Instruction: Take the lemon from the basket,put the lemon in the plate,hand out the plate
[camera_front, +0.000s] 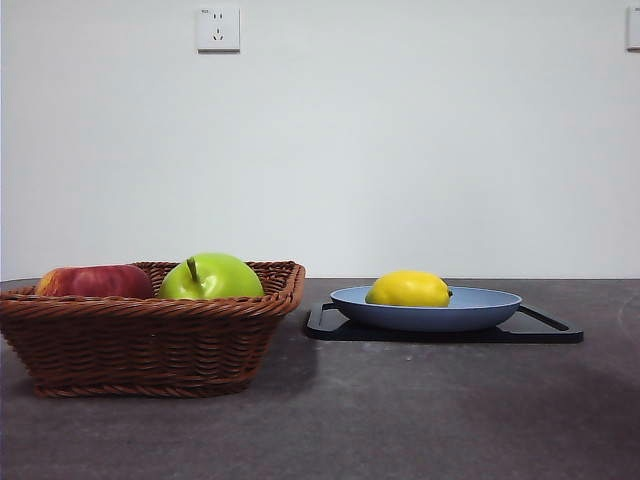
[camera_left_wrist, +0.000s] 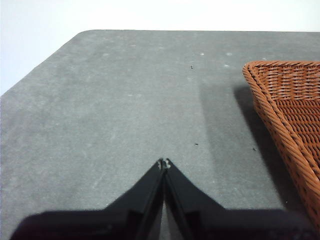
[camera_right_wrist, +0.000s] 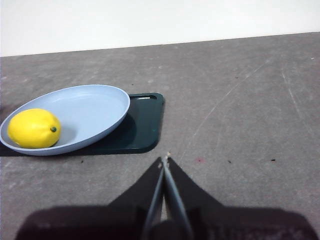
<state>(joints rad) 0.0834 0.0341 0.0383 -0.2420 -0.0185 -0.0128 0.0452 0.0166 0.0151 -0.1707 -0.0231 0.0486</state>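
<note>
The brown woven wicker basket (camera_front: 150, 325) sits nearest on the dark grey bench (camera_front: 420, 410), holding a round green apple (camera_front: 211, 277) and a red apple (camera_front: 95, 281). The bright yellow oval lemon (camera_front: 408, 289) lies in the shallow light-blue plate (camera_front: 480, 310), which rests on a flat black tray (camera_front: 545, 328). The left gripper (camera_left_wrist: 164, 163) has its jaws pressed together, the basket off to one side. The right gripper (camera_right_wrist: 165, 159) likewise has closed, empty jaws, the plate ahead and aside, apart.
</note>
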